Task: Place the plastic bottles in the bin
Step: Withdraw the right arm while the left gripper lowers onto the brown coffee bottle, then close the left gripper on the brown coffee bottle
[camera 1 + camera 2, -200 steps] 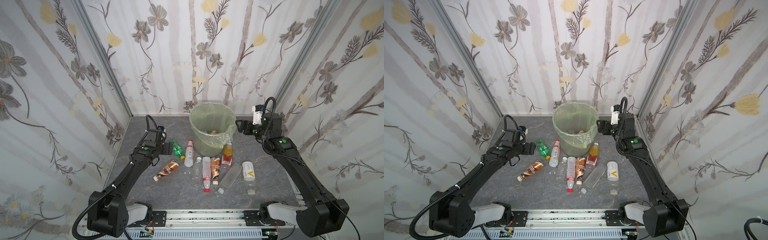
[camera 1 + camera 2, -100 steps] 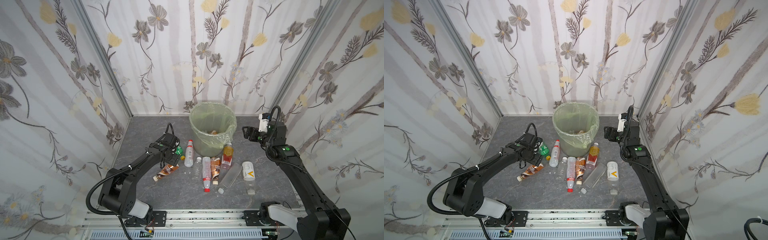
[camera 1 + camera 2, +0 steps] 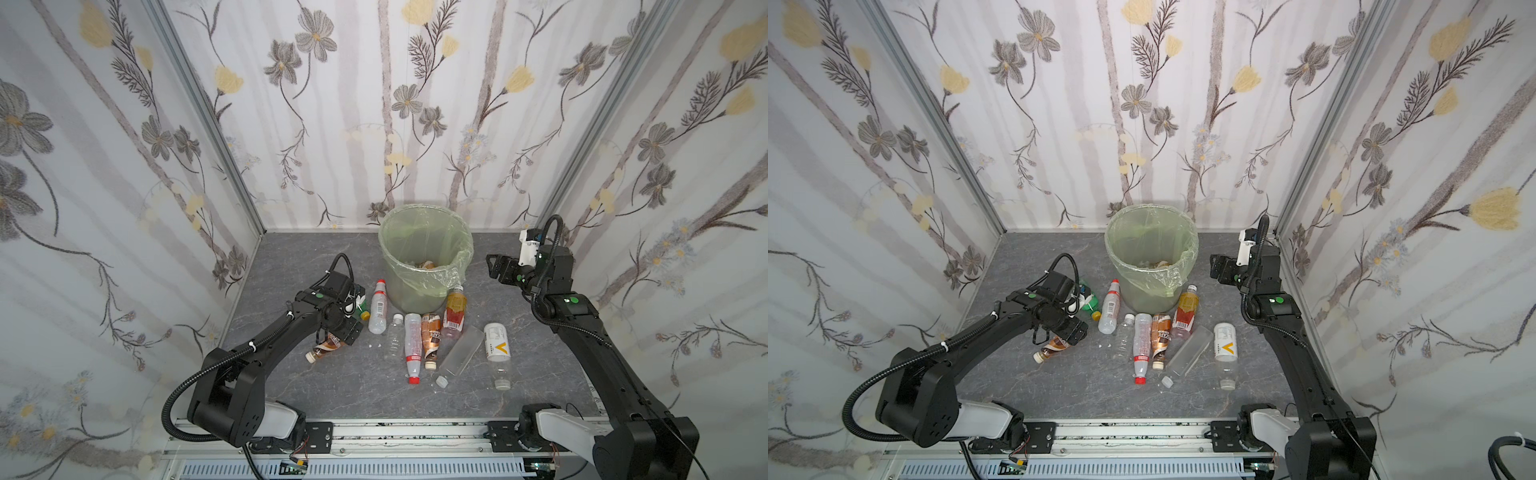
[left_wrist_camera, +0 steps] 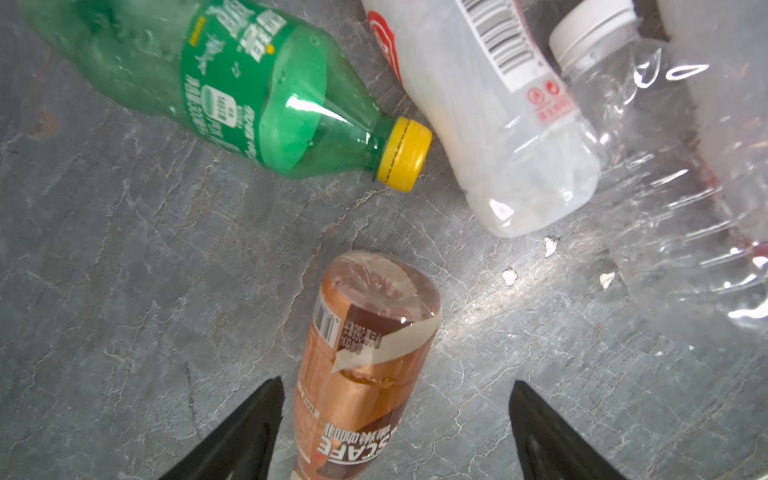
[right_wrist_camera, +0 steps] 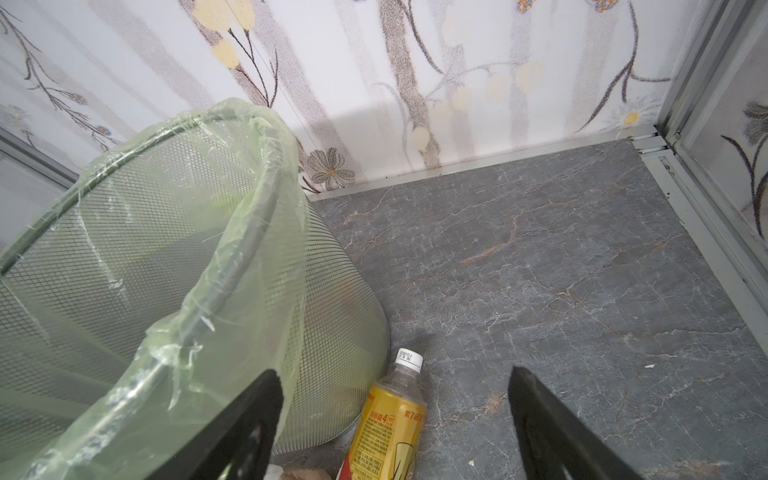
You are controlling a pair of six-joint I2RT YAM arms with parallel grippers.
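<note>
left claw point(image 4: 397, 382) is hanging low over the grey tabletop point(image 4: 124, 291) with its jaws spread, and the brown coffee bottle point(image 4: 365, 332) is lying right between its fingers point(image 4: 249, 432), base pointing away from the wrist. The fingers aren't pinching it yet, there's a gap on one side, so I'm calling that a grab about to happen. Just past that bottle's base the green bottle point(image 4: 249, 91) with the yellow cap is lying on its side, with the white barcode bottle point(image 4: 490, 124) just beside it and a crumpled clear one point(image 4: 665, 208) beyond

right claw point(image 5: 395, 374) is hovering wide open and empty beside the bin point(image 5: 332, 270). The amber tea bottle point(image 5: 390, 424) is lying below it, up against the bin's foot

progress-wise: in a top view the bin is showing a few things down in the bag point(image 3: 426, 264), can't tell how many. About nine bottles are still lying on the table in front of the bin, between the two claws, so I'm guessing this is well short of halfway, with loads of pick-and-drop rounds left
</note>
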